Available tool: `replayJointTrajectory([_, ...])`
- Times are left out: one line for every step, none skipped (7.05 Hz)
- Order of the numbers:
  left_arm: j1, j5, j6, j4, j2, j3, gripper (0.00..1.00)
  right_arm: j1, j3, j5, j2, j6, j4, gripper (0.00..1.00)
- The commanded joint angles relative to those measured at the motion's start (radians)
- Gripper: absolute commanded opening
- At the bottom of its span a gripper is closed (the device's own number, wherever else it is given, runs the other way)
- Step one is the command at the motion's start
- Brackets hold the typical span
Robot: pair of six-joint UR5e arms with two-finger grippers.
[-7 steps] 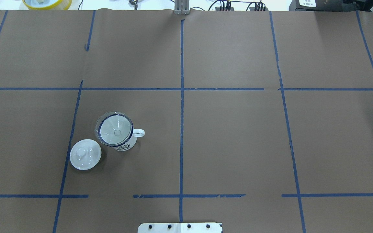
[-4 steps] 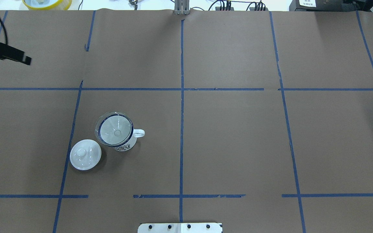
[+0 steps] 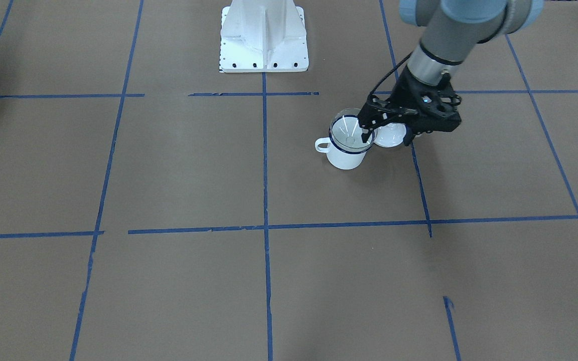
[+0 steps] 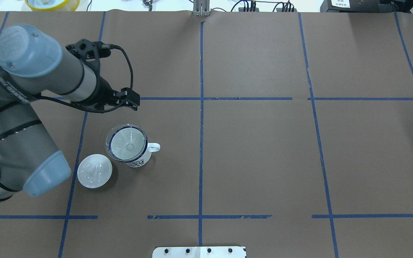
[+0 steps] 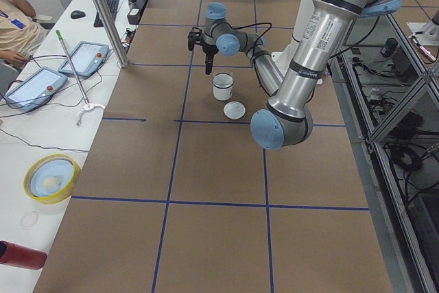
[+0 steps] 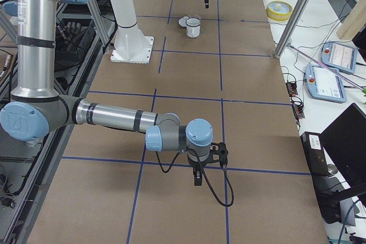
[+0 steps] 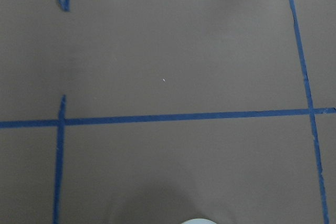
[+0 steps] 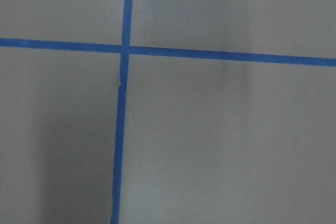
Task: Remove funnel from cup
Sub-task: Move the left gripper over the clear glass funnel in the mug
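The clear funnel (image 4: 127, 143) sits in the white blue-rimmed cup (image 4: 137, 162), whose handle points to the right in the overhead view. Both also show in the front view: funnel (image 3: 349, 131), cup (image 3: 345, 158). My left gripper (image 4: 132, 98) hangs open and empty above the table, just beyond the cup. In the front view the left gripper (image 3: 387, 139) overlaps the cup's rim. My right gripper (image 6: 197, 178) shows only in the right side view, low over the table far from the cup. I cannot tell whether it is open or shut.
A white knobbed lid (image 4: 94, 171) lies on the table beside the cup on the robot's near left, partly hidden by the gripper in the front view. Brown paper with blue tape lines covers the table. The robot's base plate (image 3: 264, 35) is at the near edge.
My left arm has swung in from the overhead view's left edge, and its gripper now hangs just beyond the cup. Cup, funnel and lid have not moved.
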Motion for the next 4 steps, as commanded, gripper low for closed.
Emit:
replayJointTrajectory([0.126, 0.076, -0.110, 0.023, -0.045, 0.047, 0.99, 0.000, 0.000, 0.000, 0.000, 0.000, 0.000, 1.00])
replayJointTrajectory([0.146, 0.093, -0.112, 0.025, -0.053, 0.070, 0.95, 0.000, 0.000, 0.000, 0.000, 0.000, 0.000, 1.00])
replayJointTrajectory([0.154, 0.095, -0.112, 0.026, -0.052, 0.079, 0.90, 0.000, 0.000, 0.000, 0.000, 0.000, 0.000, 1.00])
replayJointTrajectory([0.155, 0.095, -0.112, 0.026, -0.052, 0.082, 0.72, 0.000, 0.000, 0.000, 0.000, 0.000, 0.000, 1.00])
